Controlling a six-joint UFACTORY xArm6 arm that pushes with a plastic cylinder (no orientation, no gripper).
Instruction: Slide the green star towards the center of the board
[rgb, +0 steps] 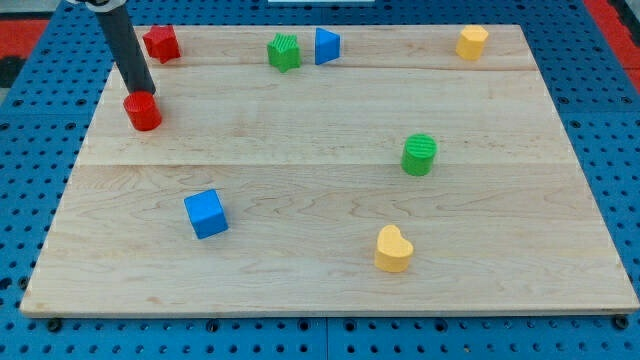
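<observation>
The green star (284, 51) lies near the board's top edge, left of the middle, with a blue triangular block (326, 46) close on its right. My tip (143, 92) is at the board's upper left, far to the left of the green star. It stands at the top side of a red cylinder (143, 112), touching it or nearly so. A red star (161, 43) lies just above and to the right of the rod.
A green cylinder (419, 154) stands right of the board's centre. A blue cube (206, 213) lies at the lower left, a yellow heart (393, 249) at the lower middle, and a yellow block (472, 42) at the top right. The wooden board (320, 290) rests on a blue perforated table.
</observation>
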